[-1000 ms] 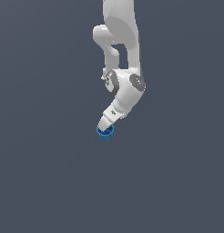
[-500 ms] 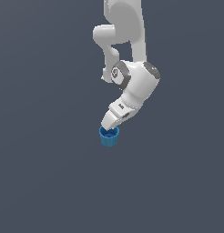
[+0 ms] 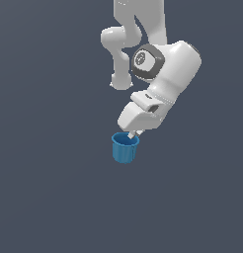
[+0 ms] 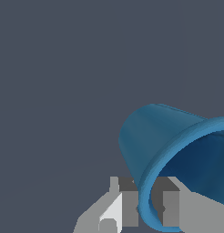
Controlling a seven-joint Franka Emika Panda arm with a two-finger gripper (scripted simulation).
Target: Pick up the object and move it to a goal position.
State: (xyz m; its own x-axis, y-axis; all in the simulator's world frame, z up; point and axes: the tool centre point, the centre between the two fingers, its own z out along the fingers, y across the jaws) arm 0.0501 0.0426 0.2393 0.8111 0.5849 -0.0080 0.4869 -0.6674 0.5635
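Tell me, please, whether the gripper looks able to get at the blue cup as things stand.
Yes, it seems so: the gripper already straddles the rim of the blue cup, one finger outside the wall and one inside, and nothing else is near to block it.

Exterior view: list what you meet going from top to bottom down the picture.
Robot arm → gripper → blue cup, its rim gripped by the gripper, with bare grey background below.
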